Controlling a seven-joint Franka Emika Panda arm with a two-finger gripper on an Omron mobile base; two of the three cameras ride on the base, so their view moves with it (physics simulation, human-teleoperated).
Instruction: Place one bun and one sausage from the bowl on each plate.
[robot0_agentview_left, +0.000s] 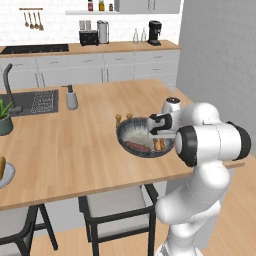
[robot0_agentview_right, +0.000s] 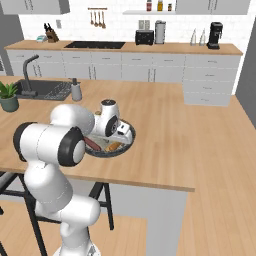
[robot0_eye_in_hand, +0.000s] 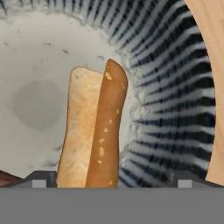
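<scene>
one bun (robot0_eye_in_hand: 92, 131) between open gripper (robot0_eye_in_hand: 109, 179) tips.

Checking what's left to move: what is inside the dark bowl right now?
In the bowl: a bun between the open gripper's fingertips, and a reddish sausage at the near rim. The arm covers the rest.

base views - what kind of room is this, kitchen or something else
A kitchen, rendered. A wooden island counter has a built-in sink; along the back wall stand a toaster and a coffee machine, with utensils hanging above.
</scene>
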